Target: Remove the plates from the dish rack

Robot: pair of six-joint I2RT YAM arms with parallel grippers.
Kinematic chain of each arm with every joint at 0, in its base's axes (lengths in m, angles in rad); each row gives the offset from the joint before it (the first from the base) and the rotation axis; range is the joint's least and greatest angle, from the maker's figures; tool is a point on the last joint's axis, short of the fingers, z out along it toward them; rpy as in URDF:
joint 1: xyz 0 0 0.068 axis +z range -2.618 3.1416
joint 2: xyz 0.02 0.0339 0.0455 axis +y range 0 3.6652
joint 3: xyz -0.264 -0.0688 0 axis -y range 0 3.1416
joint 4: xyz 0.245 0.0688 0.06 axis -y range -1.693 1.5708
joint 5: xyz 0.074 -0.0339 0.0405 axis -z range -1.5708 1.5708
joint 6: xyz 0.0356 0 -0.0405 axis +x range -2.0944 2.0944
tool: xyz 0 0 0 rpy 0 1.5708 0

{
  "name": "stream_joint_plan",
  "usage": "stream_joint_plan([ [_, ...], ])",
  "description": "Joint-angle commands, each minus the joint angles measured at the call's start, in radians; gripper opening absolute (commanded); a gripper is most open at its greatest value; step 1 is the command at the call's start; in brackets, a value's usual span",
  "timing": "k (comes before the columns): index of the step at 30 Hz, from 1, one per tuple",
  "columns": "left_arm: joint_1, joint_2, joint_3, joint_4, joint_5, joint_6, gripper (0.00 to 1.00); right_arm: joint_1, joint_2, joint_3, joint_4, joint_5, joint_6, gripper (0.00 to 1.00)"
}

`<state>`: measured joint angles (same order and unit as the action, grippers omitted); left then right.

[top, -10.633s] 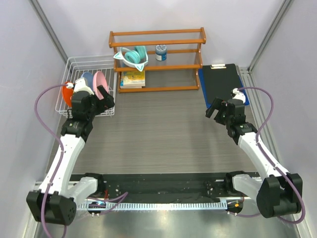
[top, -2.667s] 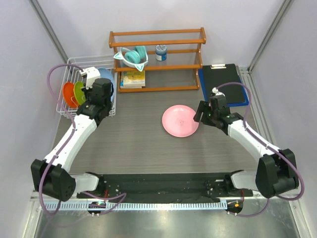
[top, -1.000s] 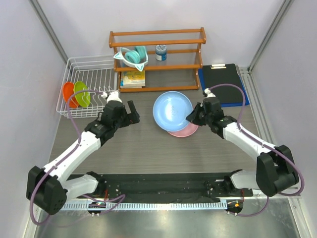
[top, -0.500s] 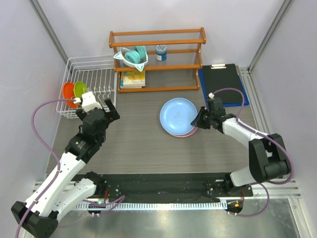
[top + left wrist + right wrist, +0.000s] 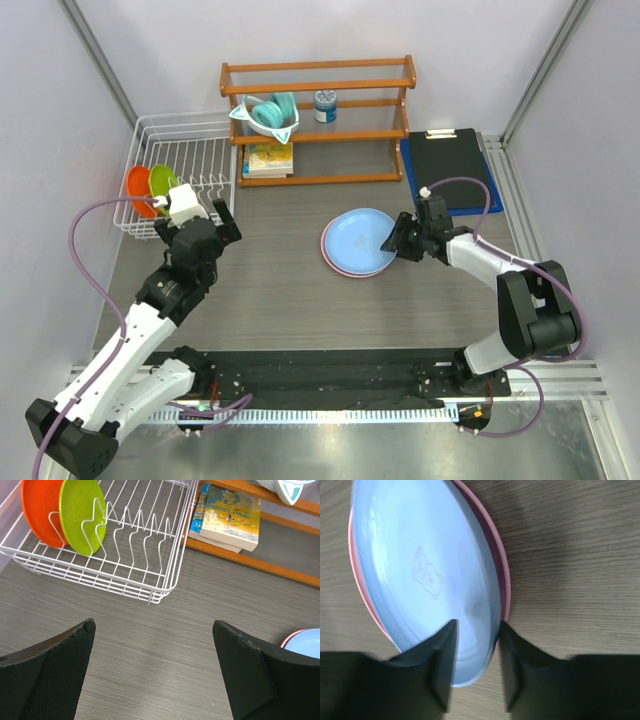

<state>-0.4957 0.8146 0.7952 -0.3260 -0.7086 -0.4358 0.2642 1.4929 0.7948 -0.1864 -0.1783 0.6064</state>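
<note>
The light blue plate (image 5: pixel 355 240) lies flat on the pink plate (image 5: pixel 328 254) at mid-table. My right gripper (image 5: pixel 393 243) is at its right rim, jaws parted; the rim (image 5: pixel 492 605) sits loosely between the fingers, and the pink plate (image 5: pixel 498 555) shows beneath the blue one (image 5: pixel 415 555). The orange plate (image 5: pixel 138 188) and lime green plate (image 5: pixel 163 185) stand upright at the left end of the white dish rack (image 5: pixel 180 135). My left gripper (image 5: pixel 222 222) hovers open and empty over the table just in front of the rack (image 5: pixel 150 587), facing the orange (image 5: pixel 37 510) and green (image 5: pixel 80 515) plates.
A wooden shelf (image 5: pixel 320 100) at the back holds a teal eared bowl (image 5: pixel 268 112), a small can (image 5: pixel 325 105) and books (image 5: pixel 268 158). A blue clipboard (image 5: pixel 448 170) lies at the back right, close behind my right arm.
The blue plate went from tilted up to lying flat on the pink plate. My right jaws have parted from its rim. My left arm swung back toward the rack.
</note>
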Motion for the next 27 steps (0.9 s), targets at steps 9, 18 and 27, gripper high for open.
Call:
stream_joint_plan([
  [9, 0.000, 0.106, 0.087, 0.045, -0.147, 0.048, 1.00, -0.002, -0.114, 0.106, -0.136, 0.063, -0.095, 0.61],
  [18, 0.135, 0.260, 0.165, 0.087, -0.221, 0.140, 0.99, -0.002, -0.232, 0.072, -0.154, 0.151, -0.109, 0.61],
  [27, 0.459, 0.521, 0.260, 0.185, -0.052, 0.124, 1.00, -0.003, -0.157, 0.080, -0.124, 0.126, -0.128, 0.61],
])
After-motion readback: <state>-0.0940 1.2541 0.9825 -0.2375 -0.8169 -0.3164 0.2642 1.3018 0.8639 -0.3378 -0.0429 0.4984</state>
